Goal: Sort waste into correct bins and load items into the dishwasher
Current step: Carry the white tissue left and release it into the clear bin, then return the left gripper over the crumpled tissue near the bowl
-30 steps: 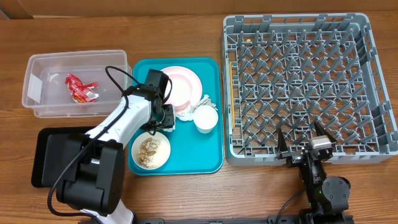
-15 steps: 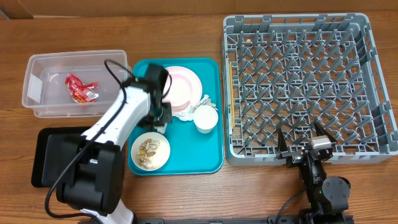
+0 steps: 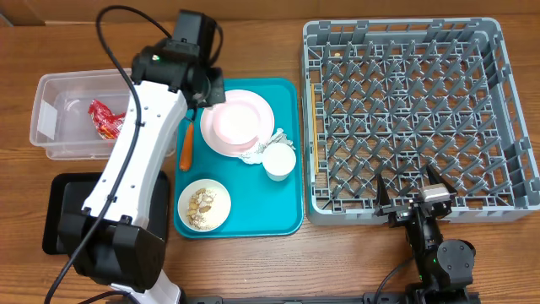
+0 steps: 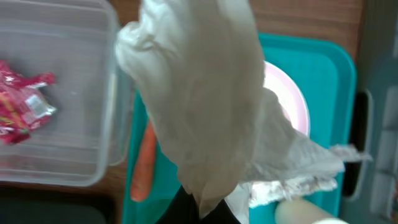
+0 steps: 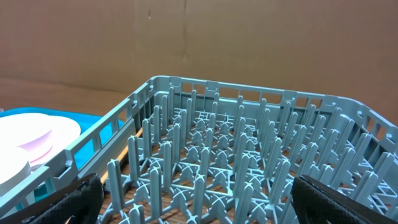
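Note:
My left gripper (image 4: 204, 210) is shut on a crumpled white napkin (image 4: 199, 99) that hangs well above the teal tray's far left corner, beside the clear tub (image 3: 59, 93). A red wrapper (image 3: 110, 119) lies in that tub. An orange carrot (image 3: 186, 149) rests on the tray's left rim. A second napkin (image 3: 263, 147) lies between the wide plate (image 3: 238, 122) and the small cup (image 3: 279, 160). One bowl (image 3: 204, 204) holds pale crumbs. My right gripper (image 5: 208, 199) stands open at the grey dish rack's (image 3: 413, 110) near edge, holding nothing.
The teal tray (image 3: 283, 215) sits between the tub and the rack. A flat black tray (image 3: 63, 211) lies at the front left, partly under my left arm. The left arm (image 3: 139, 152) stretches over the tub's right edge.
My left gripper has shut on a napkin by the plate, lifted it and swung it up and away towards the tray's far left corner. The carrot now shows. The right arm has not moved.

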`<state>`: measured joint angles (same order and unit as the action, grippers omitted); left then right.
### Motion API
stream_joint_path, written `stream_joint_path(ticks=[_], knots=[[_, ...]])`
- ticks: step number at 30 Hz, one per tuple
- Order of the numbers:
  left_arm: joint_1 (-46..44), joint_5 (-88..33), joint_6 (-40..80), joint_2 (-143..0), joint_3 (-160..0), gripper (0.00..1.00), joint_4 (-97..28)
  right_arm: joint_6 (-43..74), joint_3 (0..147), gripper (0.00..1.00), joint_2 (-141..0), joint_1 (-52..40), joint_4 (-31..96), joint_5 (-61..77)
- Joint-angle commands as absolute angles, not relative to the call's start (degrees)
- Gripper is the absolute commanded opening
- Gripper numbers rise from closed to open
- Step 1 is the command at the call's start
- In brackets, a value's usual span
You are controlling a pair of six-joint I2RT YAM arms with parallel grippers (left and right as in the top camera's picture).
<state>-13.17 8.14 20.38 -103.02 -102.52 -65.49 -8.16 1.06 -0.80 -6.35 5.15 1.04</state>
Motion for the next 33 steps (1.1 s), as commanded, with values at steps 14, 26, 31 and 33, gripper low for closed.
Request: stream_joint_path(ticks=[14, 26, 31, 33], knots=[[5.1, 12.1, 22.3, -106.5, -102.1, 0.04, -65.6, -8.4, 0.5, 1.00, -0.2, -6.0, 4.8, 0.8], [8.9, 11.1, 20.8, -120.6, -101.3, 0.05, -67.4, -8.4, 0.5, 1.00, -0.2, -6.0, 4.8, 0.8], [9.9, 9.1, 19.7, -119.8, -101.5, 0.27, -67.4, -8.4, 0.5, 1.00, -0.2, -6.0, 4.8, 0.8], [10.1, 9.1, 19.7, -119.2, -102.0, 0.50, -67.5, -8.4, 0.5, 1.00, -0.2, -6.0, 4.8, 0.8]])
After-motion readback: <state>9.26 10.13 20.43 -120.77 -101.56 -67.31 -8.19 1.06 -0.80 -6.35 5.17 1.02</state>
